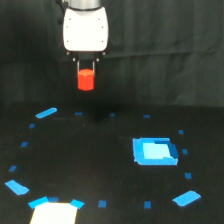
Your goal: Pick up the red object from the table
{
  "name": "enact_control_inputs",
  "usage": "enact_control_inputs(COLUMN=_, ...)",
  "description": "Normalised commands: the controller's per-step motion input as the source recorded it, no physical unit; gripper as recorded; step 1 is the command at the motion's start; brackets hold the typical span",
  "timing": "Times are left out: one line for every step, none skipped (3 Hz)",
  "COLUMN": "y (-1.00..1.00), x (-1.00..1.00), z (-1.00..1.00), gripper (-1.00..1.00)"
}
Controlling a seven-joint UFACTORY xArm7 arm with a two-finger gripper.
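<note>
The red object (86, 79) is a small bright red-orange stubby block. It hangs between the fingers of my gripper (86, 75), well above the table (100, 160). The gripper is shut on it, below the white wrist body (85, 29) at the top of the exterior view. The thin dark fingers show on both sides of the block's upper part. The table is flat black with small blue tape marks.
A large bright blue patch (155, 151) lies at the exterior view's right. Blue patches lie at the left back (46, 113), left front (17, 187) and right front (186, 198). A pale patch (54, 212) sits at the bottom edge. A black curtain hangs behind.
</note>
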Motion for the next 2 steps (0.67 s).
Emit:
enact_control_inputs(y=-0.46, x=-0.10, z=0.55, gripper=-0.94)
enact_control_inputs(y=-0.13, x=0.40, z=-0.63, gripper=-1.00)
